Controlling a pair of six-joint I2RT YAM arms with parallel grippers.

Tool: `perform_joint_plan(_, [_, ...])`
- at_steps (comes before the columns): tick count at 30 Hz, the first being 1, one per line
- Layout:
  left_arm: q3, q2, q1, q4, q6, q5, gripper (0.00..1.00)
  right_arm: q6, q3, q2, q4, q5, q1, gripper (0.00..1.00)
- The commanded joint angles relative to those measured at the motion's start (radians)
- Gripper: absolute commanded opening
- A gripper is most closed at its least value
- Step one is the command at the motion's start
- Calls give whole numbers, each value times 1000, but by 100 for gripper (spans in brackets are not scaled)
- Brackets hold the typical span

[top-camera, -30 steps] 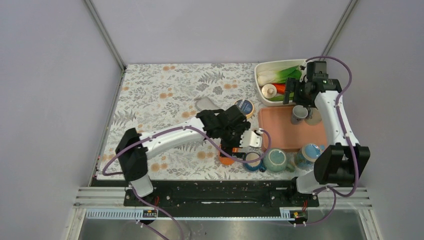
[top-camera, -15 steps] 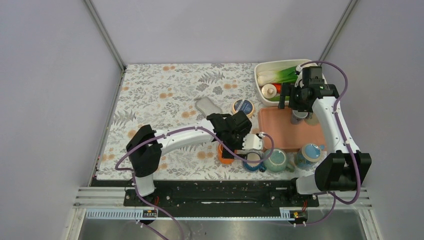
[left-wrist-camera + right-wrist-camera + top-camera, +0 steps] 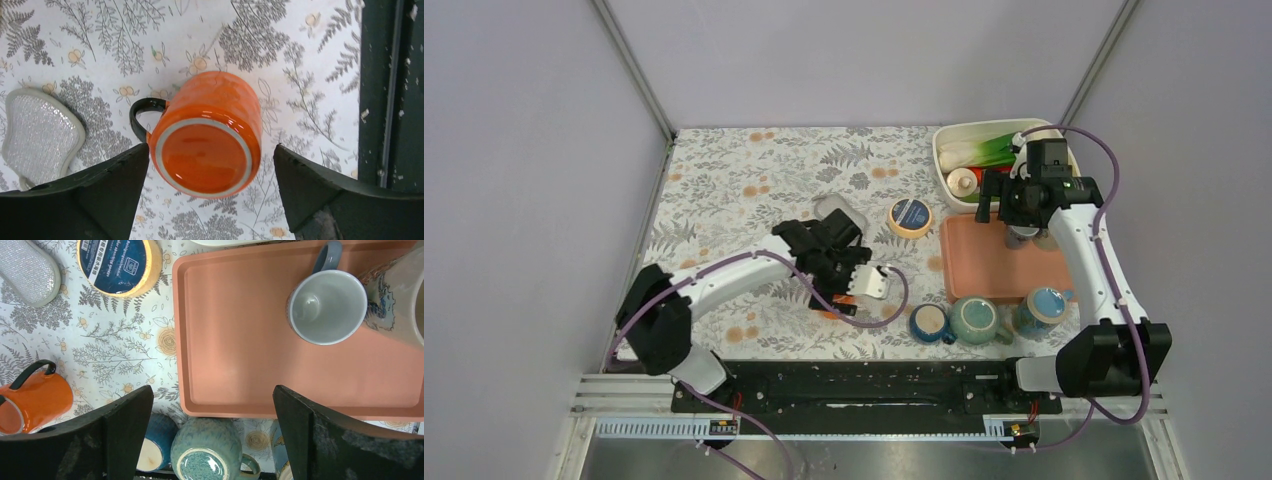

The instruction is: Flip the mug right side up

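Orange mug (image 3: 842, 302) on floral tabletop (image 3: 724, 190), partly under left gripper (image 3: 852, 285). Left wrist: mug base faces camera, black handle to left, jaws spread wide either side. Right wrist: right gripper (image 3: 212, 390) wide open over pink tray (image 3: 235, 365).

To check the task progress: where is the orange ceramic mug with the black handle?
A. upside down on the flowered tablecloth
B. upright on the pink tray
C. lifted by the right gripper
A: the orange mug stands upside down on the flowered tablecloth, its base showing, inside the open left gripper.
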Motion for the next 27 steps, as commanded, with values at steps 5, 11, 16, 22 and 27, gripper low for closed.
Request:
perform_joint_plan(5, [129,-84,74,-75,-41,258,99,6,-11,-71,32,-26,10,99])
perform_joint_plan(11, [401,173,75,-70,-569,124,96,7,-17,-99,36,-27,10,99])
perform_joint_plan(16, [499,381,88,-93,-705,-191,88,13,-24,-121,42,-31,13,99])
perform_joint_plan(22, [565,479,118,-215,-719,-242,84,15,-32,-136,52,-36,19,100])
perform_joint_plan(27, [432,451,83,-252,-672,-183,74,15,-36,-138,57,-37,23,99])
